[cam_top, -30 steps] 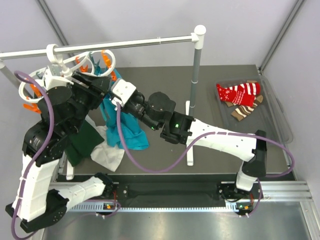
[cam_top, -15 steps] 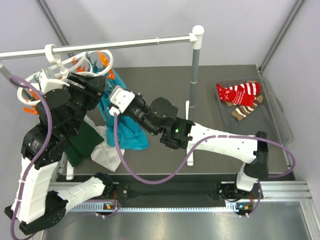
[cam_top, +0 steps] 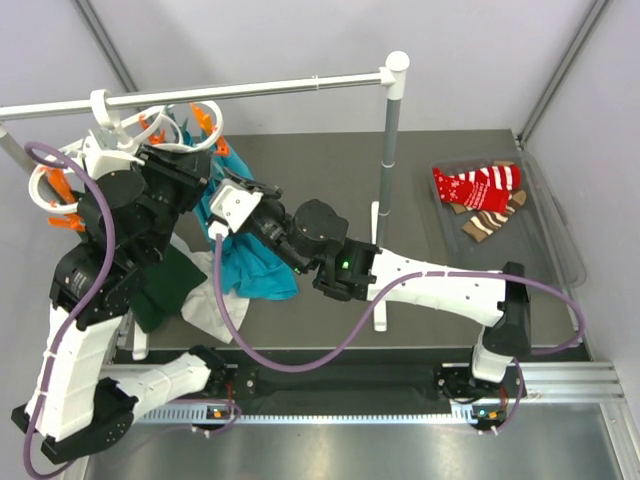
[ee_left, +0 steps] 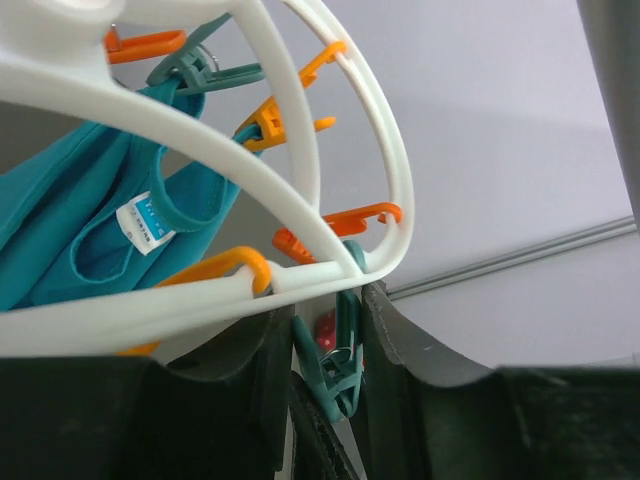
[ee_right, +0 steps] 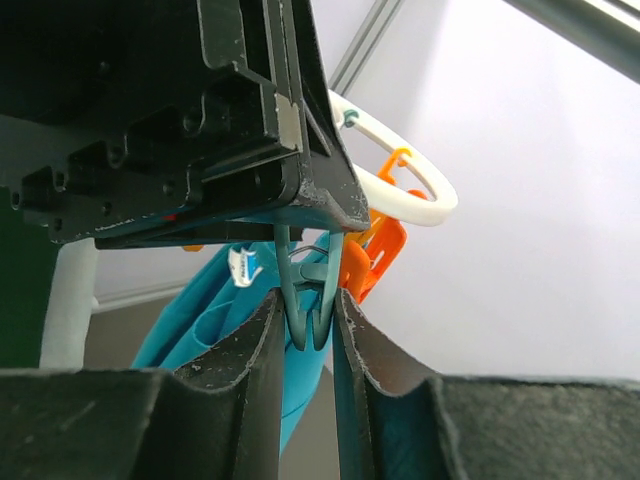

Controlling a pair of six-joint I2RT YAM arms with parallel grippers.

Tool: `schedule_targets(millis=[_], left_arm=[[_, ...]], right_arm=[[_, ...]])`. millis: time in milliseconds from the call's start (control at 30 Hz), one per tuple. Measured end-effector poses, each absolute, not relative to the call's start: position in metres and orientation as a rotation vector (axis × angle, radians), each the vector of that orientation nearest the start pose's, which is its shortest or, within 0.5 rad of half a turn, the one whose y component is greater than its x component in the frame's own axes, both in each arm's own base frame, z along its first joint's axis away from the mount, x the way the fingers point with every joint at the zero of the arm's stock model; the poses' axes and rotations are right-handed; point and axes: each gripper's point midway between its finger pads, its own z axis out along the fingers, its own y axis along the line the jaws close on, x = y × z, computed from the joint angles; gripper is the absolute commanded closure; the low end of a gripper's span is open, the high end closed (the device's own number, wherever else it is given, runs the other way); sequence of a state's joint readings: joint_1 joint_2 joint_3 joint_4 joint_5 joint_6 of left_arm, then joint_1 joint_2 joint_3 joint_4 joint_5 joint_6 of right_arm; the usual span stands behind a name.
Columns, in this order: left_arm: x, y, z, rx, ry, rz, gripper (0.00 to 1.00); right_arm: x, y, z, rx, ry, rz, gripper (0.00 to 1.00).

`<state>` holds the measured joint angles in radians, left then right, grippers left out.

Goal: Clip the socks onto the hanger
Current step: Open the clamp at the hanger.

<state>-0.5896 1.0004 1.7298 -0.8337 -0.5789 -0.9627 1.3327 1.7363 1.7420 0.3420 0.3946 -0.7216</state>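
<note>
L gripper [ee_left: 322, 300] has jaws closing near hanger [ee_left: 390, 170] rim, prob. to stop it swinging. Just under that rim, R gripper [ee_right: 305, 300] pinches a teal pin [ee_right: 287, 290] btwn its jaws, likely to spread it open. No sock at hanger yet. Socks [cam_top: 480, 187] lie well right of it in tray [cam_top: 560, 230] on desk, so pin has nothing to bite.

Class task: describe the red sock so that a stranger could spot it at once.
Find the clear tray on the table's right side. In its sock pile, the red sock lies at the back; white stripes and dots separate it from the brown socks.
</note>
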Motion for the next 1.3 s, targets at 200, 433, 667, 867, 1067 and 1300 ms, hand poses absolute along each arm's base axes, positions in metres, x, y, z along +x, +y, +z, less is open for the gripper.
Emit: schedule_targets(millis=[200, 433, 667, 867, 1067, 1300], left_arm=[[0.251, -0.086, 0.498, -0.727, 1.526, -0.681, 1.0], [0.247, -0.081, 0.5, -0.704, 1.492, -0.684, 1.0], [0.239, -0.085, 0.501, -0.611, 1.471, -0.713, 1.0], [0.231, -0.101, 0.502, -0.465, 1.429, -0.791, 1.0], [0.223, -0.119, 0.506, -0.31, 1.388, -0.86, 1.0], [0.216, -0.127, 0.514, -0.216, 1.357, -0.885, 1.0]], right_arm=[[0.217, 0.494, 0.484, -0.838, 0.916, 0.271, 0.44], [0.211, 0.483, 0.458, -0.863, 0.988, 0.257, 0.16], [0.197, 0.434, 0.435, -0.902, 1.138, 0.364, 0.13], [0.193, 0.394, 0.453, -0.855, 1.258, 0.652, 0.15], [0.169, 0.392, 0.466, -0.87, 1.271, 1.007, 0.17], [0.159, 0.436, 0.487, -0.957, 1.226, 1.246, 0.2]])
